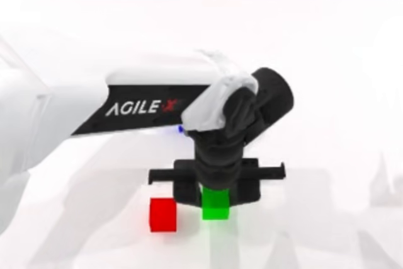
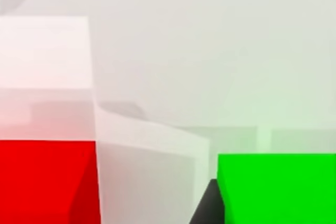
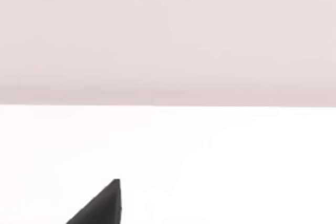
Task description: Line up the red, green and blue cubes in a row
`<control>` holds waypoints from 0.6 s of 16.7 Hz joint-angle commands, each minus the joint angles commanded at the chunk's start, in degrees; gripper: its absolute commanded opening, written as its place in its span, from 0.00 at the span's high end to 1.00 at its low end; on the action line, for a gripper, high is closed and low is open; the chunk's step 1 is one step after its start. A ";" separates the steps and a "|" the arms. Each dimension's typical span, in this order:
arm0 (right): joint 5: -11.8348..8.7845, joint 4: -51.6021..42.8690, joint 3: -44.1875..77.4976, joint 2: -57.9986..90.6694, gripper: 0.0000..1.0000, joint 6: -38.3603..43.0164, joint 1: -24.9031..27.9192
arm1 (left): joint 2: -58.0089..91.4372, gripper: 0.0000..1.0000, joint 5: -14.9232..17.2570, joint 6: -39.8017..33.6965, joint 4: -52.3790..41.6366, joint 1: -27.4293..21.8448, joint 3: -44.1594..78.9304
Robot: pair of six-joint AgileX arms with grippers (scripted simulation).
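Small bright green solid cube on the white table, near the front edge and about mid-width, with my left gripper directly over it. Small bright red solid cube just to its left in the top view, apart from it by a narrow gap and slightly nearer the front edge, so the two already form the start of a row. I judge the green cube is being set down, or has just been set down, next to the red one to keep that line.

The top view shows the black gripper body hiding the fingers, so there I cannot tell how far they are open. The left wrist view adds what it lacks: a dark finger lies against the side of the green cube, and the red cube stands clear of it. Only one finger shows, so the grip remains uncertain.

The blue cube is hidden, except perhaps for a blue speck beside the arm. My right gripper is out of the top view; its wrist view shows only bare table and one dark fingertip.
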 joint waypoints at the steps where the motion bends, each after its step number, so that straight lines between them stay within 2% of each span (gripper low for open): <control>1: 0.00 0.00 0.00 0.00 0.00 0.00 0.00 | 0.00 0.77 0.00 0.00 0.00 0.00 0.00; 10: 0.00 0.00 0.00 0.00 0.00 0.00 0.00 | 0.00 0.10 0.00 0.00 0.00 0.00 0.00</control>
